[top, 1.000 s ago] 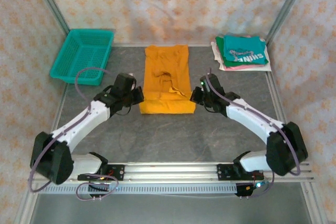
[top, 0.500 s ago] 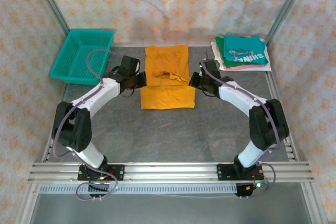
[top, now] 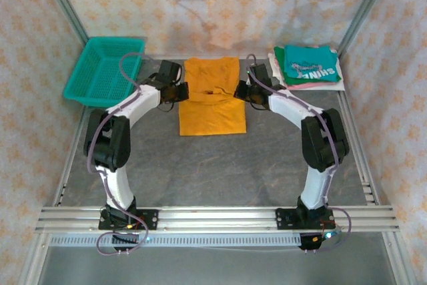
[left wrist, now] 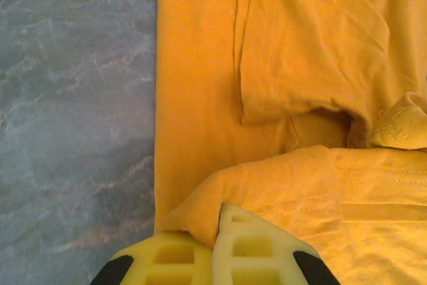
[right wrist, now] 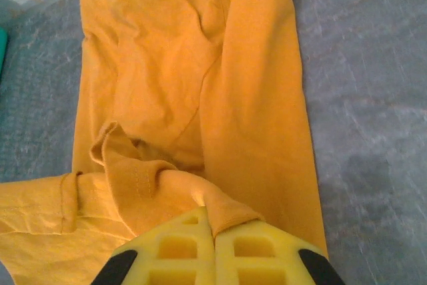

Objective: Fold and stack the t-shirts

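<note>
mustard-orange cloth t-shirt [top: 212, 113] on grey marbled bench [top: 213, 171] | left gripper [top: 181, 91] at its left edge; right gripper [top: 240, 90] opposite

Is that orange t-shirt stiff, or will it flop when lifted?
Probably floppy: the mustard-orange cloth t-shirt sags in wrinkled folds between the left claw and right claw. Likely light: small pinches raise its hem. Flat cloth, so unlikely to roll.

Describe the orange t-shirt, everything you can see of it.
The orange t-shirt is plain mustard-orange knit cloth with a stitched hem and no print showing. It lies flat on the grey table, toward the far middle, its sides folded in to a long rectangle. A doubled layer is raised across its middle, pinched at either edge by the left gripper and the right gripper, both shut on the cloth.
</note>
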